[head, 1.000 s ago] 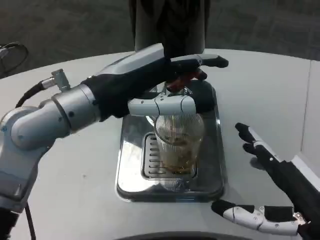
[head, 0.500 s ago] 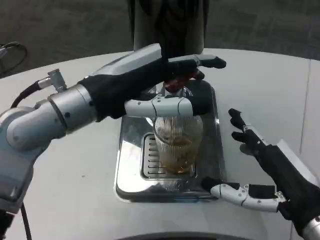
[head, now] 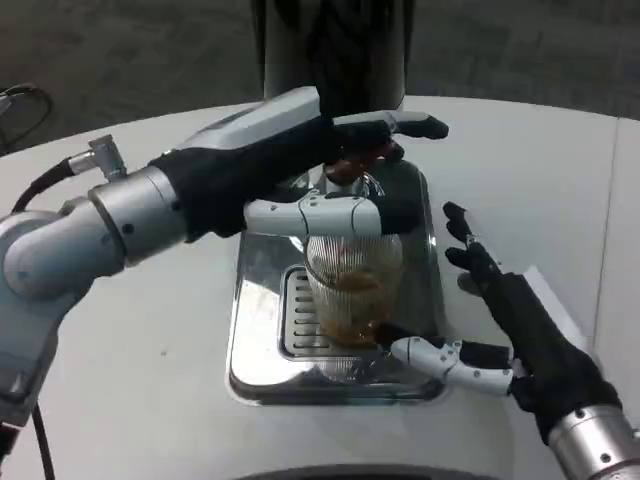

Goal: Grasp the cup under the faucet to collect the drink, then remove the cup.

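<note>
At the centre of the frame a ribbed clear cup [head: 352,288] stands upright on the slotted grate of a shiny metal drip tray [head: 258,330], which rests on the white worktop [head: 140,400]. The cup holds a shallow layer of amber drink at its bottom. Directly above it, toward the upper middle of the frame, a faucet [head: 352,175] with a reddish part projects from a dark dispenser column [head: 335,45]. The left hand [head: 330,175] reaches in from the left side of the frame: its upper fingers stretch over the faucet, pointing right, while its white thumb lies across in front of the faucet, above the rim of the cup; whether it actually grips anything cannot be told. The right hand [head: 490,320] comes in from the lower right of the frame, holding nothing, fingers spread apart. Its dark upper fingers point toward the upper middle, just right of the tray, and its white thumb reaches left over the tray's near right corner, close to the base of the cup.
</note>
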### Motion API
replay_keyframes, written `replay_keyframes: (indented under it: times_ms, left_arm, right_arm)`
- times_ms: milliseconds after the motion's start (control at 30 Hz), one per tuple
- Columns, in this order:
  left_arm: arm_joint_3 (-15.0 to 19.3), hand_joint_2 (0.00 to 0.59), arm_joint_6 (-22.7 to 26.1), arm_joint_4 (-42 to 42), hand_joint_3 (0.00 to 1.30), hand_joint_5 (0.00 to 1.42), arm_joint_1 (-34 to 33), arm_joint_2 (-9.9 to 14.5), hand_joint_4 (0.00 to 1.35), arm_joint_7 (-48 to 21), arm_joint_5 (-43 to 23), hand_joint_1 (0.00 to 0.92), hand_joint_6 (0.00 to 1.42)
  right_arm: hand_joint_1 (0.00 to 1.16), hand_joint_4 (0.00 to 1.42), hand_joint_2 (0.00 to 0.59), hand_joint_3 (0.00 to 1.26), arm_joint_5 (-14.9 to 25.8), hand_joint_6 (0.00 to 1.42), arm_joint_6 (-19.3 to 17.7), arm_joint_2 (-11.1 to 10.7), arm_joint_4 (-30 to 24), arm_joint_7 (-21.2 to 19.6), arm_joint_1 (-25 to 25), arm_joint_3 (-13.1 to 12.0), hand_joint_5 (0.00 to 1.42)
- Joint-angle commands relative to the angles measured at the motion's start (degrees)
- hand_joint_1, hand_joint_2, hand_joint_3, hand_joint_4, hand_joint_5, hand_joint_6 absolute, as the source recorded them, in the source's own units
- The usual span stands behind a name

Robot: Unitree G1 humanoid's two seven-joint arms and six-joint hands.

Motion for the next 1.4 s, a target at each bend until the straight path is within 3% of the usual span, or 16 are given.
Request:
replay_keyframes:
  times_ms: [33,200,967,1400]
  left_arm:
    - [0.19,0.105,-0.71,-0.12,0.16,0.17,1.52,1.69,0.09,-1.52,0.78,0.000,0.15]
    - [0.50,0.106,-1.14,-0.04,0.16,0.17,1.75,2.43,0.09,-1.60,0.42,0.000,0.15]
    - [0.27,0.121,-5.11,4.74,0.17,0.17,-1.71,2.87,0.09,-3.59,0.84,0.000,0.15]
    - [0.47,0.125,-5.97,5.56,0.17,0.16,-2.81,3.34,0.09,-4.57,0.72,0.000,0.14]
  right_arm:
    - [0.77,0.00,0.211,0.00,-1.92,0.12,-3.20,1.40,2.29,-3.43,-1.28,2.29,0.08]
    - [0.77,0.01,0.212,0.00,-2.67,0.12,-4.05,2.80,5.30,-5.98,-3.08,3.12,0.08]
    - [0.77,0.01,0.212,0.00,-1.36,0.11,-6.75,6.14,16.91,-9.66,-9.70,4.74,0.09]
    - [0.77,0.01,0.212,0.00,-2.58,0.10,-8.12,7.56,19.15,-11.52,-10.76,5.41,0.08]
